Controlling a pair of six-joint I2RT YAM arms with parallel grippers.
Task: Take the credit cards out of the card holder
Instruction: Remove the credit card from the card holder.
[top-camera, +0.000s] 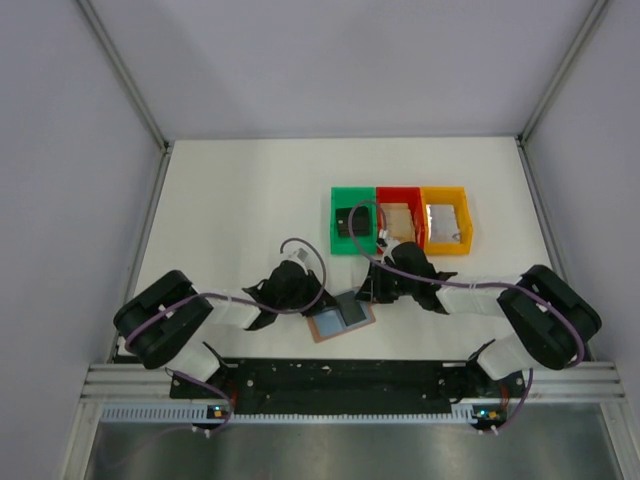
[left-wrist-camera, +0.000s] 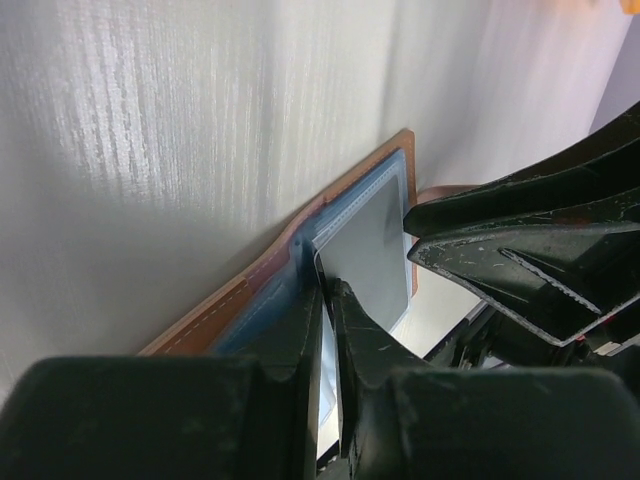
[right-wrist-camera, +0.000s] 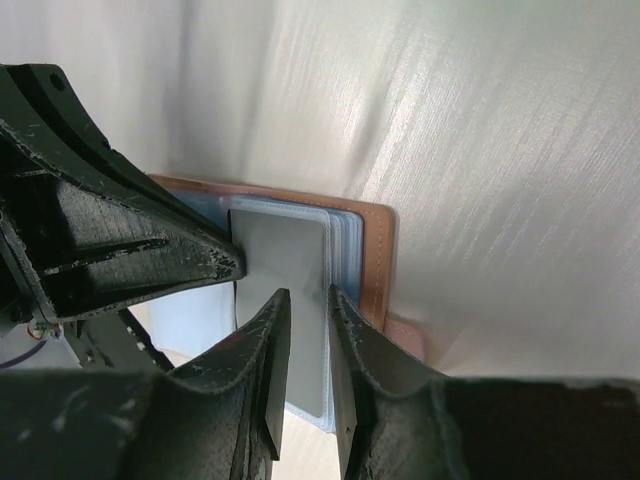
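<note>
The card holder (top-camera: 325, 327) lies open near the table's front, with a reddish-brown rim (left-wrist-camera: 230, 305) (right-wrist-camera: 375, 260) and blue-grey inner face. A grey credit card (left-wrist-camera: 370, 245) (right-wrist-camera: 280, 250) sits in its clear sleeve; from above it looks dark (top-camera: 352, 313). My left gripper (left-wrist-camera: 333, 290) (top-camera: 322, 303) is shut, pinching the card's left edge, though I cannot tell card from sleeve there. My right gripper (right-wrist-camera: 308, 295) (top-camera: 368, 292) is narrowly open, its fingers straddling the right edge of the card and sleeves. Each gripper shows in the other's wrist view, the right one (left-wrist-camera: 412, 238) and the left one (right-wrist-camera: 235, 265).
Green (top-camera: 338, 235), red (top-camera: 400, 192) and yellow (top-camera: 447, 192) bins stand in a row just behind the grippers. The green one holds a dark object, the red a tan one, the yellow a silvery one. A small pinkish-brown tab (right-wrist-camera: 405, 335) sticks out of the wallet's edge.
</note>
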